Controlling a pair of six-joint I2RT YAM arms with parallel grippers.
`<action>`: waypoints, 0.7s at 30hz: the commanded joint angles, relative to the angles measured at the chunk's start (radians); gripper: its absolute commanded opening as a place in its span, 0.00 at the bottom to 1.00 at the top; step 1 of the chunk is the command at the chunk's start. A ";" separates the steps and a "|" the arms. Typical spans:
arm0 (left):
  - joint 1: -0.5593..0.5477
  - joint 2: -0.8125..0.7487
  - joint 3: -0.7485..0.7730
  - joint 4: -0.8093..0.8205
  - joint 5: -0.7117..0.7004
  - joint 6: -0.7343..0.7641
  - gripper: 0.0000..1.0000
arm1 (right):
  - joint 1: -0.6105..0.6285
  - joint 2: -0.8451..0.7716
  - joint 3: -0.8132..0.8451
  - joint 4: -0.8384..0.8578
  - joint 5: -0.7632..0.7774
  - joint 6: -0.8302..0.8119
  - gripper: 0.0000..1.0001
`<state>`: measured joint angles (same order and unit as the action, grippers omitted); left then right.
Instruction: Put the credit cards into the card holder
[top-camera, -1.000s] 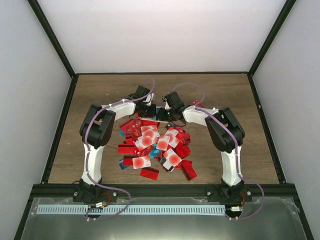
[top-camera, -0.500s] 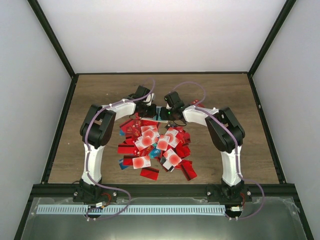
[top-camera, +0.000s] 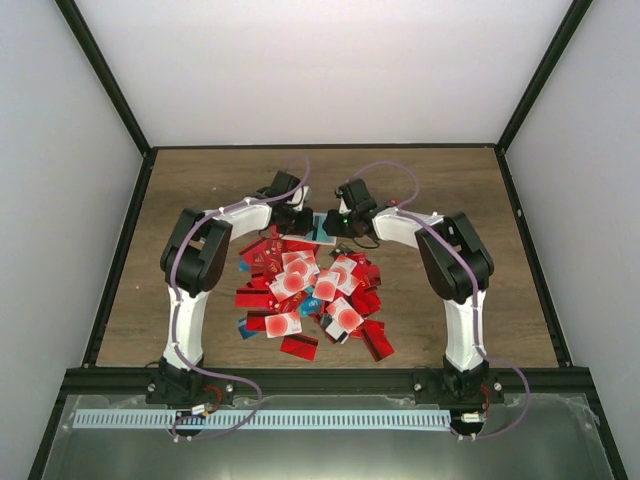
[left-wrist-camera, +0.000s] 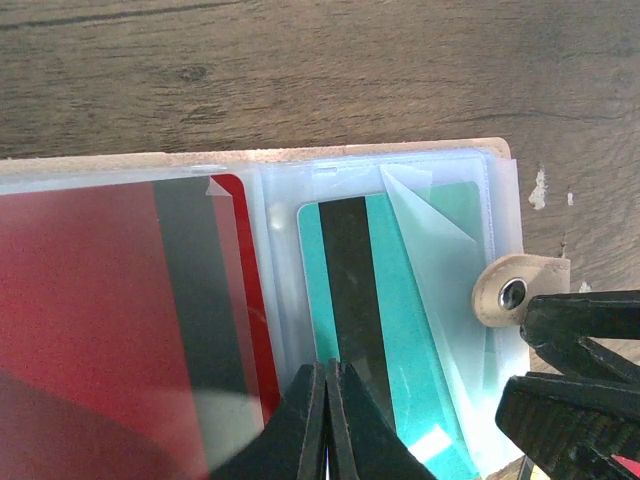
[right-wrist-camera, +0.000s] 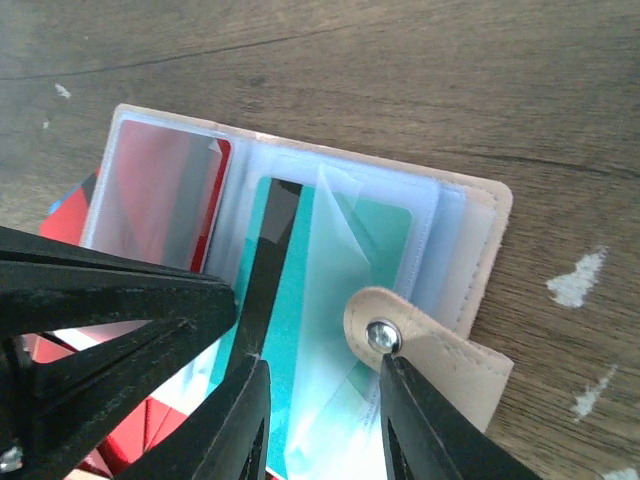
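The tan card holder (right-wrist-camera: 488, 232) lies open on the table behind the pile of credit cards (top-camera: 310, 290). Its clear sleeves hold a red card (left-wrist-camera: 120, 300) on the left and a teal card (left-wrist-camera: 400, 300) on the right. My left gripper (left-wrist-camera: 327, 375) is shut, its tips pressed on the sleeve at the teal card's near left edge. My right gripper (right-wrist-camera: 322, 365) is open, its jaws standing over the teal card and a raised clear sleeve flap (right-wrist-camera: 335, 270). Its right finger sits beside the snap tab (right-wrist-camera: 380, 335).
Loose red, white and teal cards lie heaped in the table's middle, just in front of both grippers (top-camera: 318, 226). Bare wood stretches behind the holder (top-camera: 320, 175) and to both sides. Dark frame rails edge the table.
My right wrist has shifted a little back and to the right, and its jaws stand slightly wider. The left arm has not moved.
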<state>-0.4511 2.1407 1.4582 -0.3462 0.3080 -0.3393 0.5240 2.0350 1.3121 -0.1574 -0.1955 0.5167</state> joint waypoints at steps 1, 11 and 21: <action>0.000 0.033 0.016 -0.013 0.015 0.006 0.04 | -0.019 -0.009 0.001 0.039 -0.070 0.021 0.33; -0.001 0.035 0.013 -0.012 0.023 0.006 0.04 | -0.030 -0.015 -0.029 0.051 -0.124 0.026 0.36; -0.003 0.034 0.011 -0.007 0.032 0.005 0.04 | -0.030 -0.098 -0.132 0.081 -0.147 0.049 0.37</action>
<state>-0.4511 2.1422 1.4590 -0.3450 0.3229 -0.3393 0.4988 1.9839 1.1988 -0.0914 -0.3477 0.5457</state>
